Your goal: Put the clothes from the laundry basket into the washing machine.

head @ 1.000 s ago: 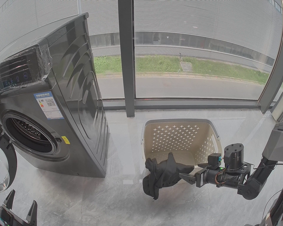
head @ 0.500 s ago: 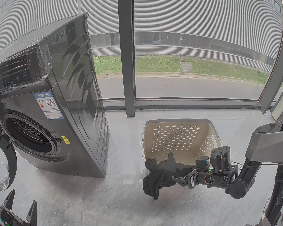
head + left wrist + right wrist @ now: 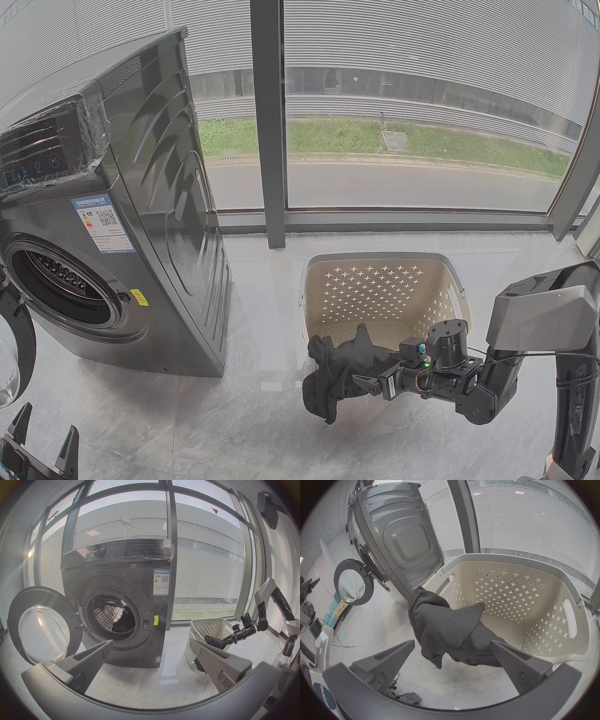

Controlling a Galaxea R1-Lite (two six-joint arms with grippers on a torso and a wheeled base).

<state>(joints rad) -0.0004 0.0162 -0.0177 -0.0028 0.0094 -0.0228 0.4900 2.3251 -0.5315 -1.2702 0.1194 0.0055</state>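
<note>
Pale marble floor (image 3: 187, 425) runs up to tall windows (image 3: 406, 125); on it stand the washing machine (image 3: 156, 187) and, to its right, the cream laundry basket (image 3: 382, 257). On the machine's front we see a blue-and-white label (image 3: 103, 223) with a square code, its print too small to read, a yellow sticker (image 3: 139, 297) by the porthole, and a control panel (image 3: 37, 156) under plastic film. The dark garment (image 3: 340, 370) hangs over the basket's near rim, partly inside, partly outside. The right gripper (image 3: 452, 643) faces it, fingers spread wide; we cannot tell whether they touch the cloth. From the left wrist we get the round door (image 3: 42, 625) swung open and the ribbed drum (image 3: 109, 617); the left gripper (image 3: 151, 642), fingers apart and holding nothing, sits low, well apart from the basket.
</note>
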